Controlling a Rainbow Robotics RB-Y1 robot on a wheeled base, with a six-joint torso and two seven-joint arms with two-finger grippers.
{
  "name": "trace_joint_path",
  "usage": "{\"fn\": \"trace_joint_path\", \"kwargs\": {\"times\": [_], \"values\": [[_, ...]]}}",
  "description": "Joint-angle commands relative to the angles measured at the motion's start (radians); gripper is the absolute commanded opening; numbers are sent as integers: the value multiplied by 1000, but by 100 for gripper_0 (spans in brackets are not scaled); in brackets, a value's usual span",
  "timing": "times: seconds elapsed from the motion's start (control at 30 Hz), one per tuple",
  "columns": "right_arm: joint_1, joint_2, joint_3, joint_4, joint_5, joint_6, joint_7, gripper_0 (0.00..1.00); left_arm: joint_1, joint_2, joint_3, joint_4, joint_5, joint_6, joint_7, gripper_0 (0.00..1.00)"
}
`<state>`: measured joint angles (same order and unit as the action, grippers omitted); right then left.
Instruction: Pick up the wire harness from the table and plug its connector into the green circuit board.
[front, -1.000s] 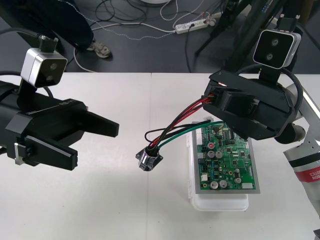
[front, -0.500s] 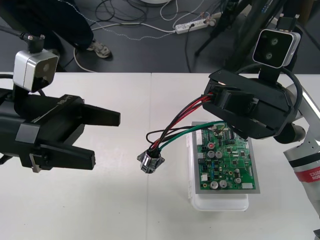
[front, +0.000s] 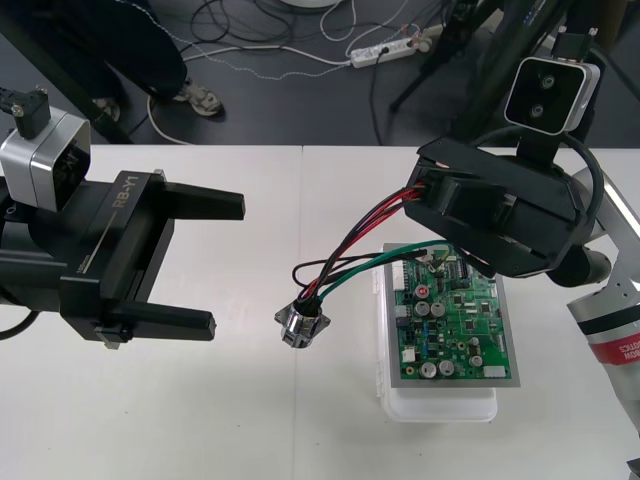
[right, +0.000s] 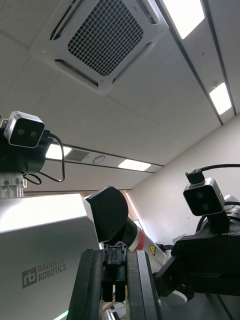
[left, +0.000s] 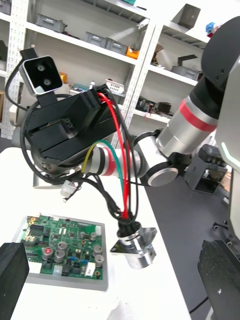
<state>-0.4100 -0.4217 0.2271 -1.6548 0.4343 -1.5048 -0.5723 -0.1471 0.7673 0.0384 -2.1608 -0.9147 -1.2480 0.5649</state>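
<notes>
- The plain light table (front: 200, 420) carries the work, with everything laid out on its right half.
- The left gripper (front: 228, 265) hovers over the left side of the table, its two black fingers (front: 190, 205) spread wide and grasping nothing. Its black body bears the white lettering "RB-Y1".
- The right gripper (front: 432, 195) hangs over the far end of the board. In the right wrist view its fingers (right: 90, 285) are clenched on the plug.
- A silver link (right: 45, 240) beside those fingers carries a logo and the words "RAINBOW ROBOTICS".
- The white base (front: 440, 405) lies right of the table's centre, with its long side running near to far.
- The green circuit board (front: 450, 320) sits on that base, studded with small round parts and chips.
- The wire harness (front: 345, 250) runs from the right gripper down and to the left: red, black and green wires in loose curves.
- The round metal socket (front: 302, 322), flange and all, is just left of the base, between the board and the left gripper. It hangs in the air from its wires.
- The small black plug (right: 115, 270) is pinched between the right gripper's fingers, clear of the board.
</notes>
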Motion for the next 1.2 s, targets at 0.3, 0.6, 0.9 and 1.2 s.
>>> {"fn": "trace_joint_path", "kwargs": {"times": [0.3, 0.6, 0.9, 1.2], "values": [[0, 1, 1, -36, -2, 12, 46, 0, 32, -37, 5, -33, -16, 108, -226, 100], [3, -5, -2, -36, 9, 14, 54, 0, 32, -62, 2, -33, -16, 111, -240, 100], [17, -5, -40, -57, 95, 49, 51, 0, 32, -62, -6, -33, -15, 111, -243, 100], [89, -26, -49, -166, 144, 182, 35, 0, 32, -62, -6, -33, -13, 111, -249, 100]]}}
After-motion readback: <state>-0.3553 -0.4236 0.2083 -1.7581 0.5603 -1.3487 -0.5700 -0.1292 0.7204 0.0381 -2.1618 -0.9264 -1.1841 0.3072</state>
